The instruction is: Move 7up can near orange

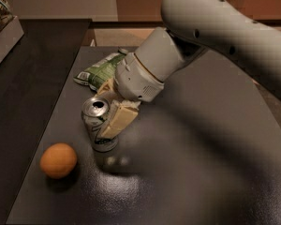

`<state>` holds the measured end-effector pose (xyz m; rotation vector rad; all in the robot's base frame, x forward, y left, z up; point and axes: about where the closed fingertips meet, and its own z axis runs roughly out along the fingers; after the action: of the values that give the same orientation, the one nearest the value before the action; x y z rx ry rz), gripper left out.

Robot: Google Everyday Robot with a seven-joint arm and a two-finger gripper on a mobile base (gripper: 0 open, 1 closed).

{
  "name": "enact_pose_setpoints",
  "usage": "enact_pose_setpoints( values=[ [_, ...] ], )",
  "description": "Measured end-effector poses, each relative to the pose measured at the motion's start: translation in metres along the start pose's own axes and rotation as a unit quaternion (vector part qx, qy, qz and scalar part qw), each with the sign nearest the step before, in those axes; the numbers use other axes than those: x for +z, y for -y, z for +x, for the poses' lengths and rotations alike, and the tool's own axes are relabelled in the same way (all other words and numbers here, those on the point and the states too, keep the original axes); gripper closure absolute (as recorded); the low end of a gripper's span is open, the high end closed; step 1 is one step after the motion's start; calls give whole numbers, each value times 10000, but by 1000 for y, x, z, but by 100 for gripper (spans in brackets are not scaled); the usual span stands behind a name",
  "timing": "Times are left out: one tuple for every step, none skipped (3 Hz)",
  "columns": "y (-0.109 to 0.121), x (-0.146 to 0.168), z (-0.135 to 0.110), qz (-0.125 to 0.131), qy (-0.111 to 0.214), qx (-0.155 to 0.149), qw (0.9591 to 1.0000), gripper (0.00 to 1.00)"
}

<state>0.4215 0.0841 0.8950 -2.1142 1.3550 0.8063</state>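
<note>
The 7up can [94, 123], silver with an open top, stands upright on the dark table [201, 172]. My gripper [110, 111] is opening around the can, one tan finger [117, 121] across its right side and another behind it. The orange [58, 160] lies on the table to the lower left of the can, a short gap apart. The white arm reaches in from the upper right.
A green-and-white snack bag [99, 70] lies behind the can, partly hidden by the wrist. The table's left edge [42, 144] runs close to the orange. A white box [2, 29] stands on the darker surface at far left.
</note>
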Motion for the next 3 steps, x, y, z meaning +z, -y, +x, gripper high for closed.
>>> enact_pose_setpoints(
  values=[
    [2, 2, 2, -23, 29, 34, 10000, 35],
    [4, 5, 2, -50, 106, 28, 9999, 13],
    [4, 7, 2, -81, 203, -6, 9998, 0]
  ],
)
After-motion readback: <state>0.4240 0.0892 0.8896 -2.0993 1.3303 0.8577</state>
